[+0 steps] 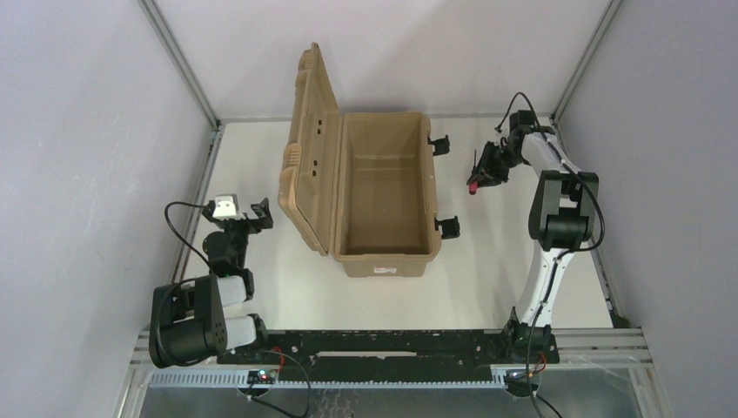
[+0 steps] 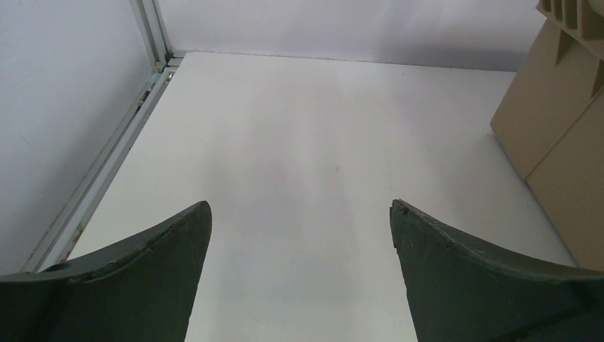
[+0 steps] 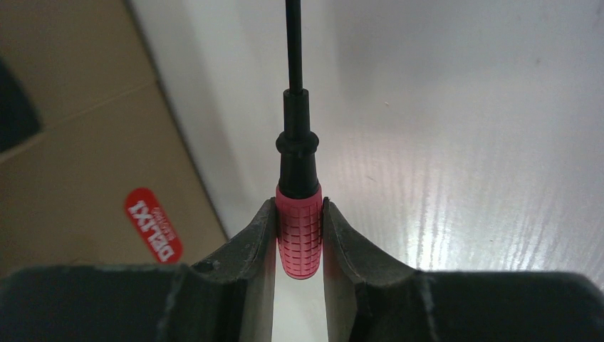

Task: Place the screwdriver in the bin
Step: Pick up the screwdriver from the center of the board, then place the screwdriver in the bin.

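Nearest, toward the bench's (image 1: 487, 279) near-left corner, the left fingers (image 2: 186, 239) hang apart over bare surface with nothing between them, playing no part in this step. Further in, the bin (image 1: 383, 258) sits at the middle of the bench with its lid (image 1: 309, 157) swung up on the left side, so the cavity is open from above and looks empty. Beyond its near wall and just off its right side, level with the gap between the two black latches (image 1: 447, 228), the right fingers (image 3: 260, 231) are clamped on the red handle of the screwdriver (image 3: 299, 235), the thin black shaft pointing straight out ahead of them toward the far edge. The grip looks square and centred, so the step in hand seems to be the carry. To do it well, the tool should travel leftward high enough that shaft and fingers pass over the right rim and the projecting latches. It should stop above the middle of the cavity, not at the edge, and come down a little before the fingers part, so the screwdriver neither bounces nor catches the rim.
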You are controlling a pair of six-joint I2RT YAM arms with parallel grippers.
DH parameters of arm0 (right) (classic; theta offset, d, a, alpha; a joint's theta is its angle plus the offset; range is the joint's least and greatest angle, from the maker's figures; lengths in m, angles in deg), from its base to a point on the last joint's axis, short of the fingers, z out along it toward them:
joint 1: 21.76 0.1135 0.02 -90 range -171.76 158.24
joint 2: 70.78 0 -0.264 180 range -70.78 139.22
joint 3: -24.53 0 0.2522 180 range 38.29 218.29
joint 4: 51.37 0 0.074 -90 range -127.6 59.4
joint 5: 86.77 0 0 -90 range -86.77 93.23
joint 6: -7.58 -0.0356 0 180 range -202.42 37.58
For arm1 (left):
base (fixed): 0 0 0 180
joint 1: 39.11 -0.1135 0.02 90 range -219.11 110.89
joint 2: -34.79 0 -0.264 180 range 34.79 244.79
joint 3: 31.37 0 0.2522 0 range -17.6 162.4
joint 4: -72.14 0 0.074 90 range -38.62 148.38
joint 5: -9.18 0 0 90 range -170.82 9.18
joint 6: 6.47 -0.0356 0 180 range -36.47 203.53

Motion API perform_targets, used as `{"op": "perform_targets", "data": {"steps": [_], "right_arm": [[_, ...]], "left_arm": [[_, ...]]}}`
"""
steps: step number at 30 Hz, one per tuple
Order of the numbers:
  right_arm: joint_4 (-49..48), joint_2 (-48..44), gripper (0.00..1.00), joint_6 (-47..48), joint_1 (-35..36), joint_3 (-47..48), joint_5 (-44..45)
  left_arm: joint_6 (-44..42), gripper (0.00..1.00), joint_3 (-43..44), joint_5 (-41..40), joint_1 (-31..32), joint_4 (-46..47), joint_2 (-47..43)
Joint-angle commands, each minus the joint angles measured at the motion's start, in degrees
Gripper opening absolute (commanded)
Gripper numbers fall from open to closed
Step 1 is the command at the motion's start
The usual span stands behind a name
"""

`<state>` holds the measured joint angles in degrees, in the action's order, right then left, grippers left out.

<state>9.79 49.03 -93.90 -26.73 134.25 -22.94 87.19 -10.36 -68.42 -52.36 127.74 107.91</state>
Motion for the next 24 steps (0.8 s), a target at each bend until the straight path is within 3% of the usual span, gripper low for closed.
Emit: {"op": "perform_targets", "data": {"steps": [1, 14, 24], "right_arm": [[-0.2, -4.7, 0.19, -3.3, -0.7, 4.9, -5.5], [5.8, -5.1, 0.19, -15.0, -1.5, 19.2, -15.6], [9.0, -5.0, 0.19, -22.1, 0.4, 30.2, -17.0]], "left_arm": [[0.4, 1.0, -0.9, 0.4, 0.0, 2.2, -0.1], [0.4, 1.0, -0.9, 0.5, 0.0, 2.2, -0.1], [0.4, 1.0, -0.9, 0.4, -0.1, 2.2, -0.1]]}}
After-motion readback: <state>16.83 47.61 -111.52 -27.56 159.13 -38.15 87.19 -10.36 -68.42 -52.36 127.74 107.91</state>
